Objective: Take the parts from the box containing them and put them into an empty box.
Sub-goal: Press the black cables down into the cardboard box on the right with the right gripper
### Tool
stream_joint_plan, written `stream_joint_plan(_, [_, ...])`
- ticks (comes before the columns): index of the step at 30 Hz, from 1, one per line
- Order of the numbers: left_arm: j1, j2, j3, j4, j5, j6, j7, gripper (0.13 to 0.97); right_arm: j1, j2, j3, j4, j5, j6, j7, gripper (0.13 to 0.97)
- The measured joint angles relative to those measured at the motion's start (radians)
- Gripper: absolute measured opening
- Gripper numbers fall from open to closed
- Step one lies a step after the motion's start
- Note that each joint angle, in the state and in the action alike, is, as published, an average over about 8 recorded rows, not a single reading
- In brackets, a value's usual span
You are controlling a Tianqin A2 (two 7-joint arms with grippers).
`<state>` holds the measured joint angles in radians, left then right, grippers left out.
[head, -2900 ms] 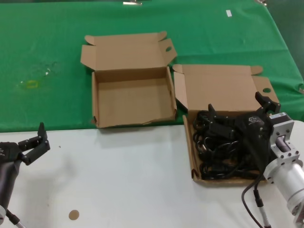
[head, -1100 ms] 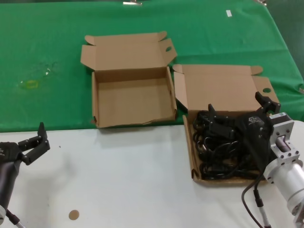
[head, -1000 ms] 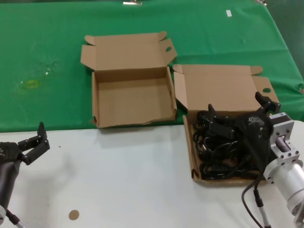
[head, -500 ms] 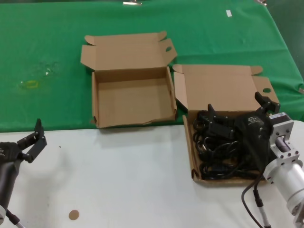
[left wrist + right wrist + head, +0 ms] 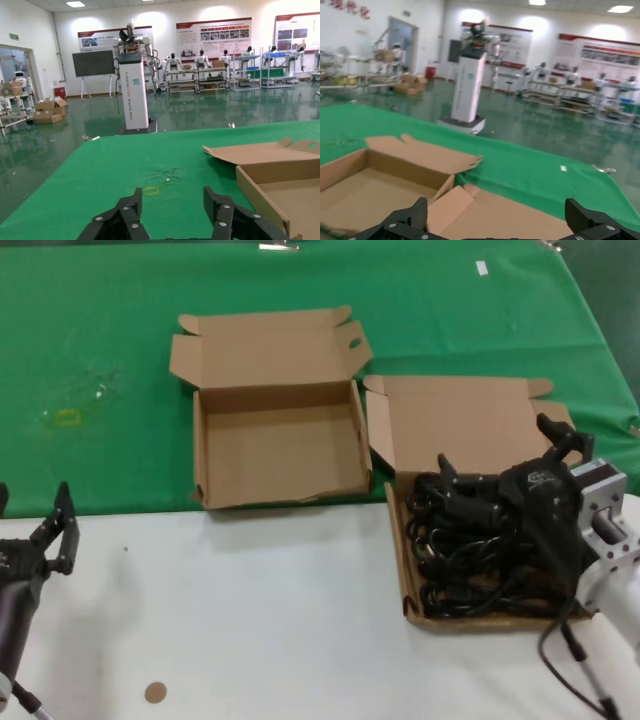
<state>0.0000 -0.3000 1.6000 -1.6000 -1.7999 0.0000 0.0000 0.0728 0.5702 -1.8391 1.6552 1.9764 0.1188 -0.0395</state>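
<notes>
The black coiled cables [image 5: 478,558] fill the tray of the squarish right-hand box [image 5: 400,570], whose lid [image 5: 470,425] stands open behind it. My right gripper [image 5: 497,448] is open and empty, hovering over the back of that tray. In the right wrist view its fingers [image 5: 420,207] frame the lid [image 5: 495,215]. The empty wide box [image 5: 205,465] lies open on the green cloth to the left. It also shows in the right wrist view [image 5: 370,180] and the left wrist view [image 5: 280,175]. My left gripper [image 5: 32,515] is half-closed and empty at the table's far left edge.
The white table [image 5: 270,620] carries a small round brown disc [image 5: 154,692] near the front left. Green cloth [image 5: 100,330] covers the far half. A yellow mark [image 5: 66,418] and scuffs lie on the cloth at left. My right arm's cable [image 5: 575,660] hangs at the front right.
My left gripper has partly closed, its fingers now pointing more upright. My right gripper has lifted slightly and its wrist has swung right. The boxes and cables have not moved.
</notes>
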Motion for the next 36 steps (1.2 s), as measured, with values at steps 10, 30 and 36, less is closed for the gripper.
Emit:
stream_joint_plan(10, [0.000,0.000,0.000,0.000,0.000,0.000,0.000,0.361,0.124,0.383,-0.204,0.059,0.114,-0.091,0.068,0.966])
stream_joint_plan(30, [0.000,0.000,0.000,0.000,0.000,0.000,0.000,0.163,0.424,0.575,-0.254,-0.071,-0.185,-0.874,0.113,0.966])
stream_joint_plan(36, [0.000,0.000,0.000,0.000,0.000,0.000,0.000,0.145,0.509,0.516,-0.265,-0.163,-0.258,-1.073,0.020,0.966])
